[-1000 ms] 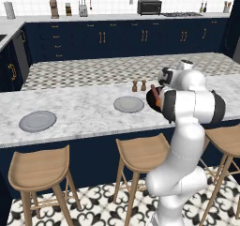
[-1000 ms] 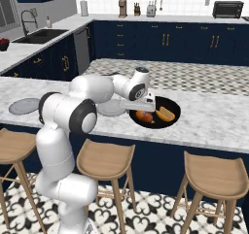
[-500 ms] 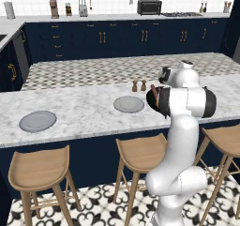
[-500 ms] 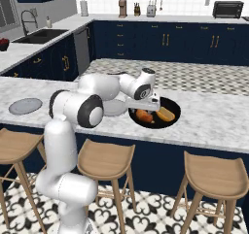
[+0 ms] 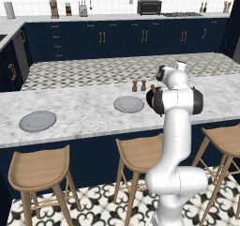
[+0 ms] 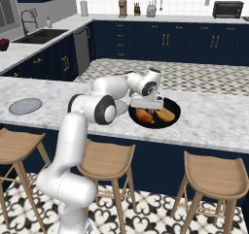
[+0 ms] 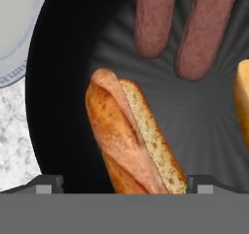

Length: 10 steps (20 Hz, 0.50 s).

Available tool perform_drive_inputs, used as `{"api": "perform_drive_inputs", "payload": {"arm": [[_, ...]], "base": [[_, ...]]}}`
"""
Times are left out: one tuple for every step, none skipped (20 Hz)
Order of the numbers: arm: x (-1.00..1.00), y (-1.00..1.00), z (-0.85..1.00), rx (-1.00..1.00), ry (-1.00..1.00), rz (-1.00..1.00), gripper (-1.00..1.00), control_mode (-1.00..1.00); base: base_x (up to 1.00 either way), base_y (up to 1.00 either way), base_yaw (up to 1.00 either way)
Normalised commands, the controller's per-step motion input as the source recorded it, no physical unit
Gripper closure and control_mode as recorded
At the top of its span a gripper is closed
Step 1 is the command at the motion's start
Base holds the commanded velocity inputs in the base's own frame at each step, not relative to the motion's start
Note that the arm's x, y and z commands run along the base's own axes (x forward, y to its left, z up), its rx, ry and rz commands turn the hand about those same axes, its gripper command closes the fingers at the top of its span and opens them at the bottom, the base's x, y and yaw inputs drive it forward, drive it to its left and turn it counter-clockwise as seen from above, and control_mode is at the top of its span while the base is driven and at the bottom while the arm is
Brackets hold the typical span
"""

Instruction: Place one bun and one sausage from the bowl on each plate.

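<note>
**One bun between open fingers over the black bowl**

Two sausages [image 7: 185,29] lie side by side in the bowl [image 6: 171,122] on the marble counter [image 5: 84,115]. The gripper [image 7: 124,183] hangs low, jaws spread around a split bun [image 7: 131,141]. One plate [image 5: 129,104] sits beside the bowl, another plate [image 5: 37,121] far left.

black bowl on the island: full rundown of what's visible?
The black bowl is wide, shallow and round, matte black with faint ridges radiating across its inner floor. It sits upright on the white marble island counter, close beside a grey plate. Inside lie a split golden-brown bun, two reddish-brown sausages side by side, and the edge of a second bun. The pincer hangs low over the first bun, one fingertip on each side.
</note>
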Motion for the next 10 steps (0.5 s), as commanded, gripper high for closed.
{"api": "perform_drive_inputs", "payload": {"arm": [[0.31,0.00,-0.41,0.00,0.06,0.21,-1.00,-1.00],[0.07,0.00,-0.34,0.00,0.05,0.17,-1.00,-1.00],[0.00,0.00,-0.29,0.00,0.03,0.13,-1.00,-1.00],[0.00,0.00,-0.26,0.00,0.02,0.10,-1.00,-1.00],[0.00,0.04,-0.26,0.00,0.01,0.09,-1.00,-1.00],[-0.05,0.00,-0.24,0.00,0.00,0.09,-1.00,-1.00],[-0.04,0.00,-0.25,0.00,0.00,0.09,-1.00,-1.00],[-0.01,0.02,-0.24,0.00,0.00,0.07,-1.00,-1.00],[-0.09,0.08,-0.26,0.00,0.00,0.07,-1.00,-1.00],[-0.24,0.11,-0.25,0.00,0.00,0.06,-1.00,-1.00]], "base": [[0.00,0.00,0.00],[0.00,0.00,0.00],[0.00,0.00,0.00],[0.00,0.00,0.00],[0.00,0.00,0.00],[0.00,0.00,0.00],[0.00,0.00,0.00],[0.00,0.00,0.00],[0.00,0.00,0.00],[0.00,0.00,0.00]]}}
